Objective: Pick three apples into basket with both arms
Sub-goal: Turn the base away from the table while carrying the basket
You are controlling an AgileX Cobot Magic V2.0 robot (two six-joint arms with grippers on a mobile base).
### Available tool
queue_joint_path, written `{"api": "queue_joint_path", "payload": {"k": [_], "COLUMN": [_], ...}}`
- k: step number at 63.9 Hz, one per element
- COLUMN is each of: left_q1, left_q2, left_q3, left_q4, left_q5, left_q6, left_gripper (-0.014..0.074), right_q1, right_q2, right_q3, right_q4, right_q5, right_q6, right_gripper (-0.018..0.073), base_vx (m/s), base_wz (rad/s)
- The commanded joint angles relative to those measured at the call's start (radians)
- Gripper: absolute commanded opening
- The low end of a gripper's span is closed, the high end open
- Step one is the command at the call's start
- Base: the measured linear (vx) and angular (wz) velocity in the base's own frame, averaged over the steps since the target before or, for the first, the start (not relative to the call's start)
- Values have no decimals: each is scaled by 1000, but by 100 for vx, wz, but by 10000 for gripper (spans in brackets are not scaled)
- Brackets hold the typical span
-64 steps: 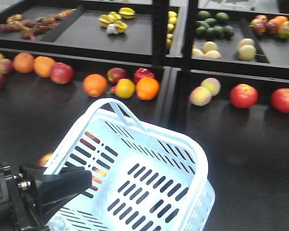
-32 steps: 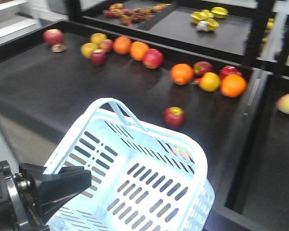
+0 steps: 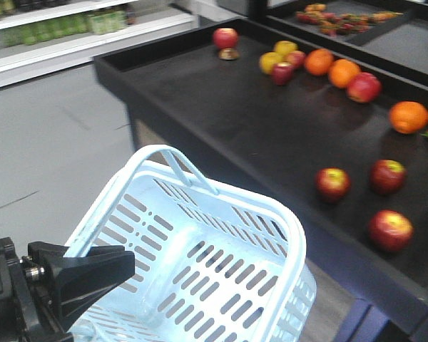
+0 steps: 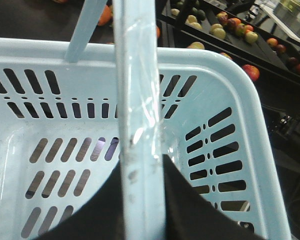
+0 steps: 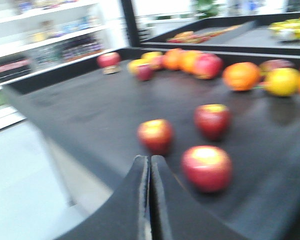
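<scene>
- The three apples (image 3: pixel 333 183) lie close together on the black shelf (image 3: pixel 221 121), at about 3 o'clock from the basket (image 3: pixel 294 235).
- The basket is empty and is held tilted, out in front of the shelf.
- The left gripper (image 4: pixel 141 165) is clenched on the basket's handle (image 4: pixel 135 100). It should hold tight and bring the basket near the apples.
- The right gripper (image 5: pixel 150 167) is pressed closed on nothing. It must spread wide first, then go for the nearest apple (image 5: pixel 206 167), at 1 o'clock from its tips.

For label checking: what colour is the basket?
Pale blue-white basket, best seen in the exterior front-facing view.
</scene>
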Motion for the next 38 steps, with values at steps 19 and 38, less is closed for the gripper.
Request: {"api": "queue_joint_path", "payload": {"k": [19, 38], "left_q1": [-4, -4], "left_q2": [-12, -12], "left_q3": [-35, -35], "left_q4": [-29, -29], "left_q5": [-72, -72], "left_q6": [-4, -4], "left_gripper": [-8, -8], "right_q1": [-2, -2], "right_q2": [-6, -6], "right_q3": [7, 7], "right_q4": [-11, -11], "right_q5": [-74, -74], "right_q6": [-5, -5], "right_gripper": [-5, -5], "base_vx": [-17, -15], "base_wz": [68, 63]}}
